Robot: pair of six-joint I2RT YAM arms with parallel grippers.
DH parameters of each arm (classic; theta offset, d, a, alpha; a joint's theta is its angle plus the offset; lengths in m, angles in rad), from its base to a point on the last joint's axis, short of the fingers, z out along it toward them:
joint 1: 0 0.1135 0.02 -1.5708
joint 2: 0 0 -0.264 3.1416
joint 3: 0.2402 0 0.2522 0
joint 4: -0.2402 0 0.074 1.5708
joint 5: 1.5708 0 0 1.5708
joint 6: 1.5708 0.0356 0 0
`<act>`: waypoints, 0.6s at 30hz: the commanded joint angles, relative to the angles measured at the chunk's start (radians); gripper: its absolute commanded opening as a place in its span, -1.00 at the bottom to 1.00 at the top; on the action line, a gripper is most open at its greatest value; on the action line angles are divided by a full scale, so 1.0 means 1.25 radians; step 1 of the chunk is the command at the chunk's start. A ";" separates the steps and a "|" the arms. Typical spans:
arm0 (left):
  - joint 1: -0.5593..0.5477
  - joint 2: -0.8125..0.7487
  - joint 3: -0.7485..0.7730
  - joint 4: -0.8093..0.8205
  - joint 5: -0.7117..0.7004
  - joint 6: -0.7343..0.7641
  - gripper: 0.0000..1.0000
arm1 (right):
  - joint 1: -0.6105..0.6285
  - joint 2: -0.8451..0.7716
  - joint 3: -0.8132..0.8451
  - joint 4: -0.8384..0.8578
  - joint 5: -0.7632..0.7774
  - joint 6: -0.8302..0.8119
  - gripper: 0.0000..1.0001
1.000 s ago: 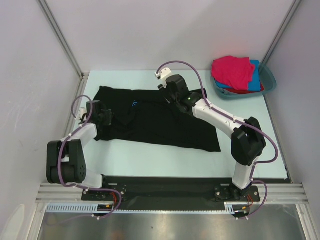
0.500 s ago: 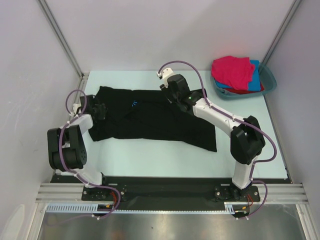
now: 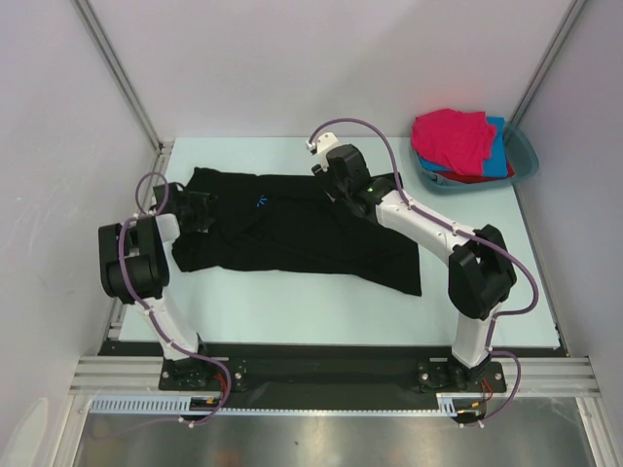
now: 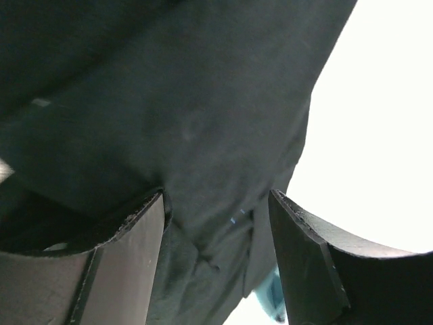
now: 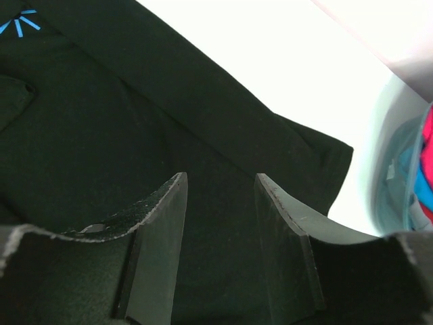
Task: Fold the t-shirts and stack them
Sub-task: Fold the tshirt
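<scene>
A large black t-shirt [image 3: 302, 243] lies spread across the table with creases on its left half. My left gripper [image 3: 201, 208] sits low over the shirt's left sleeve area. In the left wrist view its jaws [image 4: 216, 196] stand apart, with black cloth [image 4: 203, 101] behind them and nothing pinched. My right gripper [image 3: 327, 185] hovers over the shirt's upper edge near the collar. Its jaws [image 5: 221, 177] are also apart above flat black cloth [image 5: 101, 101]. Pink [image 3: 453, 136], blue [image 3: 498, 146] and red [image 3: 479, 178] t-shirts are piled in the basin.
The teal plastic basin [image 3: 527, 156] stands at the table's far right corner, and its rim [image 5: 392, 176] shows in the right wrist view. White walls and metal posts enclose the table on three sides. Bare table runs along the near edge, below the shirt.
My left gripper went from shut to open, letting go of the shirt's left side, and moved slightly away from me. The shirt's lower right corner slid a little left. The right arm barely moved.
</scene>
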State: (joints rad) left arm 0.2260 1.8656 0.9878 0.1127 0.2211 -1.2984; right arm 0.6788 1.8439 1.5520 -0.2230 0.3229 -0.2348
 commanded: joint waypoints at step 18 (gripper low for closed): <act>0.019 -0.263 -0.102 0.002 -0.227 0.071 0.40 | -0.002 0.027 0.017 -0.012 -0.023 0.018 -0.01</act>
State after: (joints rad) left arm 0.2325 1.6146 0.8593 0.1059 0.0700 -1.2747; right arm 0.6788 1.8740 1.5520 -0.2367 0.2981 -0.2180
